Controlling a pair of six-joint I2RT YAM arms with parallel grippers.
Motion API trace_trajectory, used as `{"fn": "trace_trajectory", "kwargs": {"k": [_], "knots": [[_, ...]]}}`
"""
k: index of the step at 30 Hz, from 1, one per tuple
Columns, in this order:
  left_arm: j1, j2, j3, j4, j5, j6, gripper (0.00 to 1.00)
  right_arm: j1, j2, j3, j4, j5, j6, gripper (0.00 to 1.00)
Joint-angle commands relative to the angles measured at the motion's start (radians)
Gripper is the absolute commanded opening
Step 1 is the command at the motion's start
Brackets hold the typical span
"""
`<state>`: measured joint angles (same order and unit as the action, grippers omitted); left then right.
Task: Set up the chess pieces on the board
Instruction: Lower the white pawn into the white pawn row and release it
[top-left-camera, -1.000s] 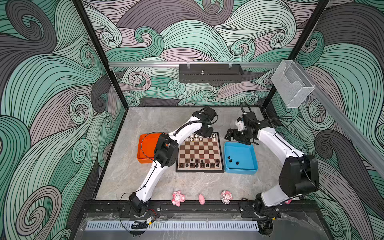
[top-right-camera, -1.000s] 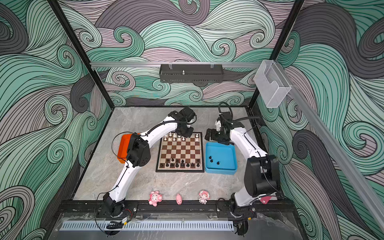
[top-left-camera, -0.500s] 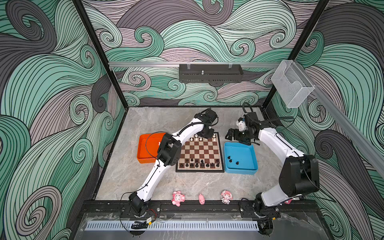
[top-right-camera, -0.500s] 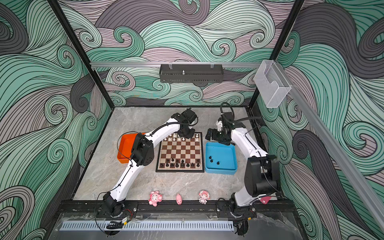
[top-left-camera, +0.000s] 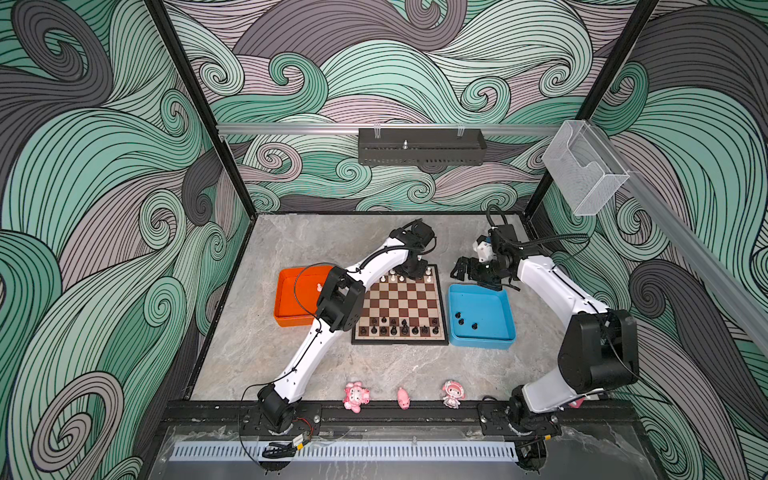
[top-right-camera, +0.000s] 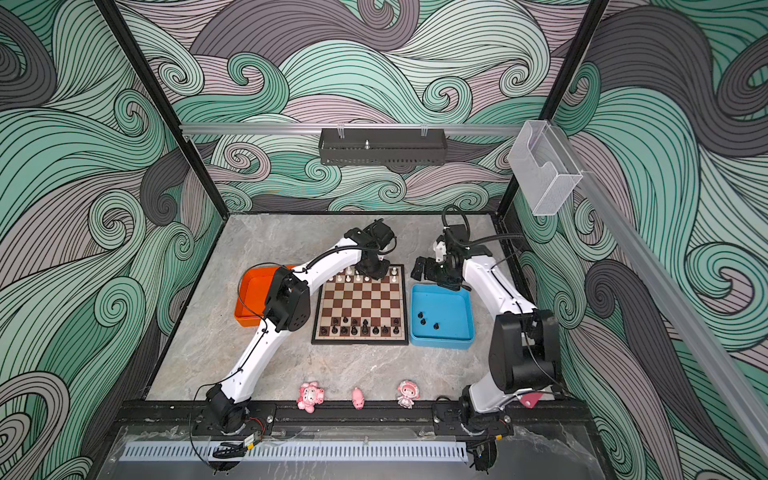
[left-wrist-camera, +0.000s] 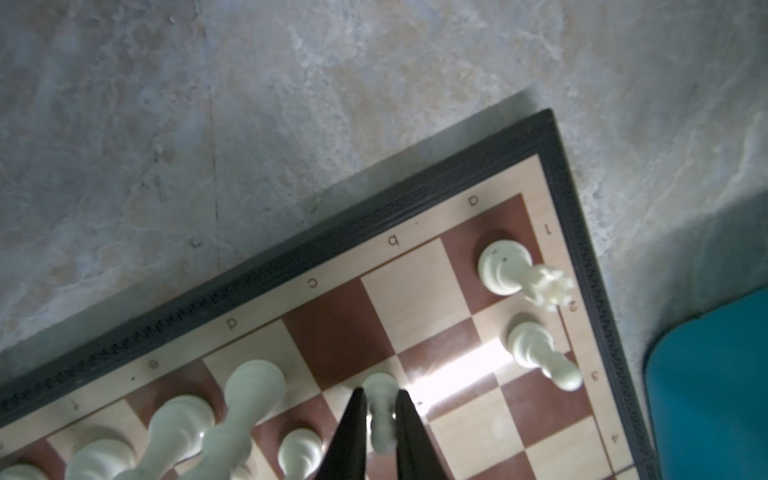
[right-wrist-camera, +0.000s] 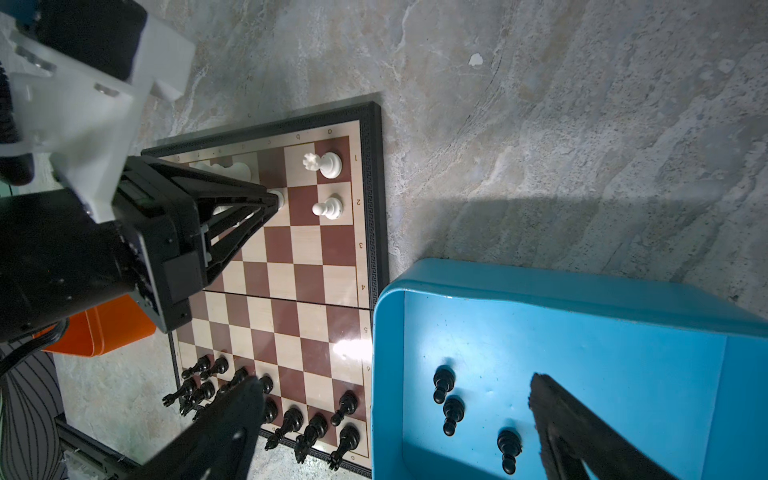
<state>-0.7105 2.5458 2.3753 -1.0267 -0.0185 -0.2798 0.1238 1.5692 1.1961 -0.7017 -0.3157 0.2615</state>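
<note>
The left arm's elbow has swung right toward the board (top-left-camera: 400, 341), uncovering more of the orange tray (top-left-camera: 286, 299). In both top views the board lies on the table (top-left-camera: 374, 370) between the orange tray and the blue tray (top-right-camera: 440, 343). In the left wrist view, the left hand (left-wrist-camera: 380, 394) pinches a white pawn (left-wrist-camera: 382, 419) at the board's white end. In the right wrist view, the right hand (right-wrist-camera: 395, 380) is spread wide beside the blue tray, which holds three black pawns (right-wrist-camera: 444, 384).

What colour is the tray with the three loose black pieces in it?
Blue; the tray shows best in the right wrist view.
</note>
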Motion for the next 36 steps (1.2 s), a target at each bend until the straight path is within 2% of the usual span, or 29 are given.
{"fn": "trace_trajectory", "kwargs": {"k": [1,36], "knots": [[-0.011,0.018,0.046,-0.031,-0.021,-0.003,0.17,-0.006,0.005,-0.013,0.001,-0.009,-0.015,1.00],[-0.012,-0.007,0.033,-0.085,-0.034,-0.016,0.11,-0.006,-0.001,-0.016,0.003,-0.014,-0.013,1.00]]}}
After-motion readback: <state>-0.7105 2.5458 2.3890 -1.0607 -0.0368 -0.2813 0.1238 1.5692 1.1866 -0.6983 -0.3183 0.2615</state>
